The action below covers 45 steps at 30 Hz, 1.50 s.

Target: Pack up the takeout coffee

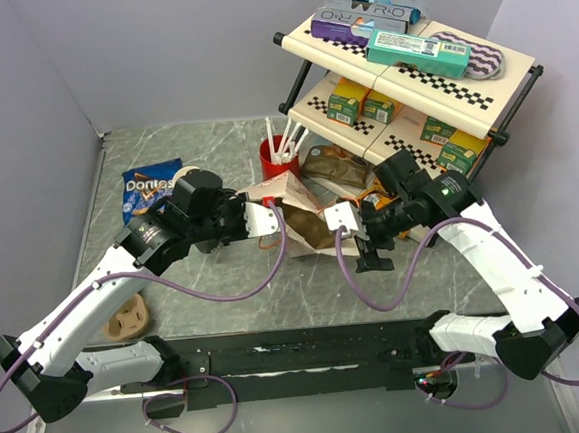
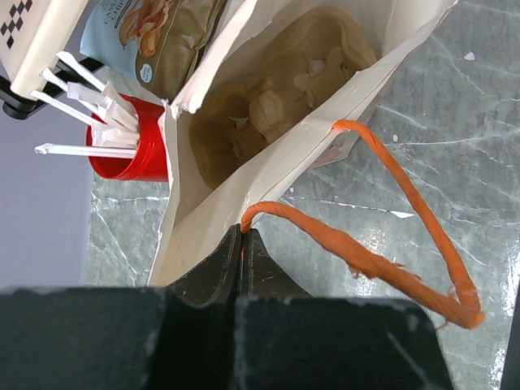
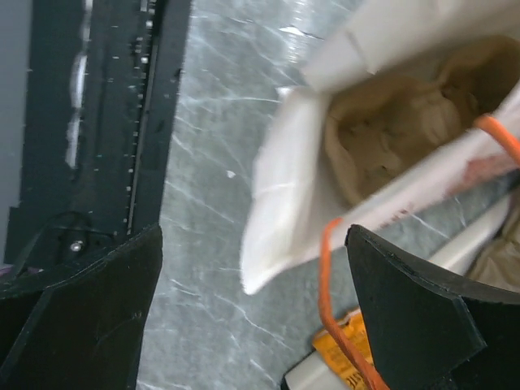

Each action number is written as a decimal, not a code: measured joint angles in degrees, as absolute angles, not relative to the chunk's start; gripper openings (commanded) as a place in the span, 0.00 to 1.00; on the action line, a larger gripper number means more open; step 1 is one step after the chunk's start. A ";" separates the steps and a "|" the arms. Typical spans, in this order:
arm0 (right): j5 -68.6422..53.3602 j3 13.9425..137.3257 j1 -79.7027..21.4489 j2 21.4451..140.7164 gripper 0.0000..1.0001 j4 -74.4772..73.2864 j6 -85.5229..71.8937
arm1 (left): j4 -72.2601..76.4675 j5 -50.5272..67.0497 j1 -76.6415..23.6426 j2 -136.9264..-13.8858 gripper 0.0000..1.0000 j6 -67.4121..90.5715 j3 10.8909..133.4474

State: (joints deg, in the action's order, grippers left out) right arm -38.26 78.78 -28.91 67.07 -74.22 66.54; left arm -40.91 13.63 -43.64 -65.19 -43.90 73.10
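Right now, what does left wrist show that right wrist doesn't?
Only left wrist: red cup with white straws, snack packet, left gripper shut on the paper bag rim. Only right wrist: black rail, right gripper open. Both: the open bag, its orange handle, marble table. The coffee cup shows in neither.

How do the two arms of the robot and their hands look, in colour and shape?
Both the left arm and the right arm have white link shells with black joints and bases. A purple cable loops along each. The left hand and the right hand have matte black, wedge-shaped fingers. Small markings are visible.
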 measured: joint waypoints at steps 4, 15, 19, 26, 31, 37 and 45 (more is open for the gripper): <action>-38.70 78.72 -30.30 67.07 1.00 -75.75 67.88 | -40.32 13.08 -43.62 -65.21 0.01 -44.14 73.01; -26.02 69.80 -34.37 63.61 1.00 -70.24 68.60 | -40.95 12.69 -43.53 -65.23 0.01 -45.36 72.86; -21.28 66.94 -34.35 62.78 1.00 -66.08 69.56 | -41.65 12.88 -43.24 -65.23 0.01 -45.41 72.88; -12.64 57.23 -34.13 61.95 1.00 -60.58 71.79 | -42.72 13.67 -42.52 -65.23 0.01 -45.41 73.17; -12.10 56.66 -33.17 59.94 1.00 -58.46 73.21 | -42.81 13.61 -42.35 -65.23 0.01 -45.41 73.19; -12.62 53.45 -32.84 51.16 1.00 -56.07 78.11 | -42.87 13.06 -42.22 -65.23 0.01 -45.84 73.19; -8.93 47.57 -32.84 48.51 1.00 -56.29 82.94 | -42.76 12.12 -41.78 -65.06 0.01 -46.33 73.17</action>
State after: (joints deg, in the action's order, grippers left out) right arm -8.93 47.57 -32.84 48.51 -56.29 82.94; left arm -42.76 12.12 -41.78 -65.06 -46.33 73.17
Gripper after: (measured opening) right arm 0.997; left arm 0.023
